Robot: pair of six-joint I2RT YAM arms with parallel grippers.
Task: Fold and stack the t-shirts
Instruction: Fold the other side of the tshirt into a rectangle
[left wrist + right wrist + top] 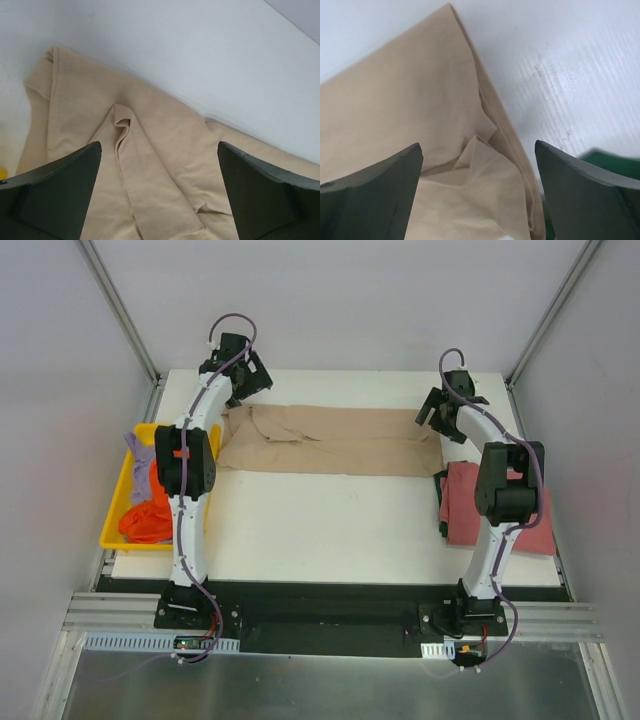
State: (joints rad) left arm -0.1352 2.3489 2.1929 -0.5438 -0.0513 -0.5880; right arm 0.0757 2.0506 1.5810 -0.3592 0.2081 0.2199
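White tabletop [330, 530] carries the tan t-shirt [330, 440], folded into a long band across its far half. My left gripper [159, 147] and my right gripper [477, 147] hover over its two ends, both spread wide and empty.

The tan t-shirt [330, 445] is matt cloth; the table [330, 530] seems smooth.

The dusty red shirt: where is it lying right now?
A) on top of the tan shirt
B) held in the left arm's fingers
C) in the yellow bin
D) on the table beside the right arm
D: the dusty red shirt lies on the table next to the right arm, while the yellow bin on the far side holds orange cloth and purple cloth.
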